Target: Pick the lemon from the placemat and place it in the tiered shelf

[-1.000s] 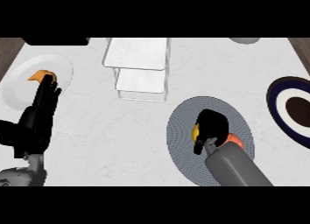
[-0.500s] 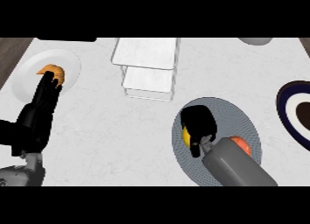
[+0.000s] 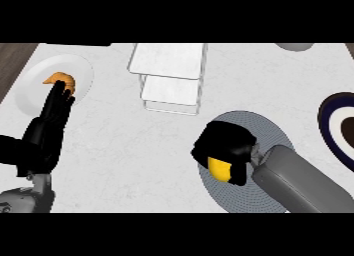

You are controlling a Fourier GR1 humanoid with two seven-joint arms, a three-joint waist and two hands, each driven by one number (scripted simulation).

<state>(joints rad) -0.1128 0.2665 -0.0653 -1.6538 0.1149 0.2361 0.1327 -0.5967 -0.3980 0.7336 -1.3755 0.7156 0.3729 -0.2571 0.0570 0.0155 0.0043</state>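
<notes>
The right hand point(image 3: 224, 146) sits lower centre-right in the frame, its fingers and thumb curled down round the lemon point(image 3: 220, 169), of which only a yellow wedge shows beneath the black fingers. Hand and lemon are over the left part of the round grey placemat point(image 3: 279, 135); whether the lemon rests on the mat or is just clear of it cannot be told from this steep view.

As a judgement, the lemon should be light and stiff, with a waxy skin that can slide, and its rounded, tapering shape wants to roll or squirt out of a pinch near either end. The safest hold is across its widest middle, fingers on one side and thumb on the other, much as the hand seems to have it. It is not fragile, so setting it down needs care mainly against rolling off a flat tier.

The white tiered shelf point(image 3: 169, 60) stands up and to the left of the mat, near it but apart, at upper centre. A dark plate point(image 3: 329, 120) is cut by the right edge. At the left, the left hand point(image 3: 45, 132) rests spread with straight fingers pointing up toward a white plate point(image 3: 36, 95) holding an orange piece of food point(image 3: 59, 78).
</notes>
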